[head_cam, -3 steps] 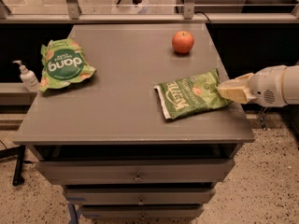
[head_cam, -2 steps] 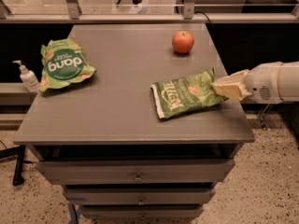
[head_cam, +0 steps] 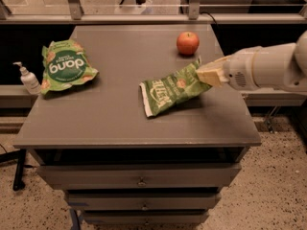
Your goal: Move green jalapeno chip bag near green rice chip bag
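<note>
Dark-green flat jalapeno chip bag (head_cam: 171,90) with pale block lettering, a small red-orange emblem and a white end seam is held over the middle-right of the grey metal table (head_cam: 120,123). Cream two-finger gripper (head_cam: 209,74) comes in from the right on a white cylindrical arm (head_cam: 268,67), fingers clamped on the bag's right end. That end is raised, and the bag slopes down to the left with a shadow under it. Can't tell if the seam end touches the tabletop.

Versus the frame a second ago: the bag has shifted left, away from the table's right edge toward the centre, and its gripped end has tilted up. The gripper has moved left and farther back with it, now just in front of the red round apple (head_cam: 187,43).

Bright light-green puffy rice chip bag (head_cam: 66,68) with the round "dang" emblem is unchanged at the left edge, well apart from the jalapeno bag. White pump bottle (head_cam: 29,79) stands just beside it, off the table's left side, same spot. Apple has not moved. Drawers (head_cam: 139,176) below the tabletop are closed.
</note>
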{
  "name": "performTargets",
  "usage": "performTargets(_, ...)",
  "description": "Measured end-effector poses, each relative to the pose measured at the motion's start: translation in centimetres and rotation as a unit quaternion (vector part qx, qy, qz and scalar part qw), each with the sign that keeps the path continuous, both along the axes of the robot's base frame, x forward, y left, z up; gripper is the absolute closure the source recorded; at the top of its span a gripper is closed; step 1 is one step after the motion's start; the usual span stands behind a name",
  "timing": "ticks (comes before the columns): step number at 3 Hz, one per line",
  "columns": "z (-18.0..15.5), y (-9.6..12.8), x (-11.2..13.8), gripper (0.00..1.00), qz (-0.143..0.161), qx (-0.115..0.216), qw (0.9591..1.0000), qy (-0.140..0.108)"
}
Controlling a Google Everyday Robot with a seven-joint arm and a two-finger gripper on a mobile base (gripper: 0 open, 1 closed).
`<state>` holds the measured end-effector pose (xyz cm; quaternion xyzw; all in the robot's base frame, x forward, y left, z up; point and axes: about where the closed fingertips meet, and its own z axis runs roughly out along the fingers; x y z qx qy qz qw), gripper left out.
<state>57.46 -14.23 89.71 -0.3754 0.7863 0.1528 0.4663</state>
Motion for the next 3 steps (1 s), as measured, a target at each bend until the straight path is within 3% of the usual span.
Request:
performTargets(1, 0.8, 3.0, 1.7, 1.00, -0.035, -0.036, 0.9985, -0.019)
performTargets(3, 0.9, 8.1, 3.1, 1.00, -0.057, -0.091, 0.9930, -0.050)
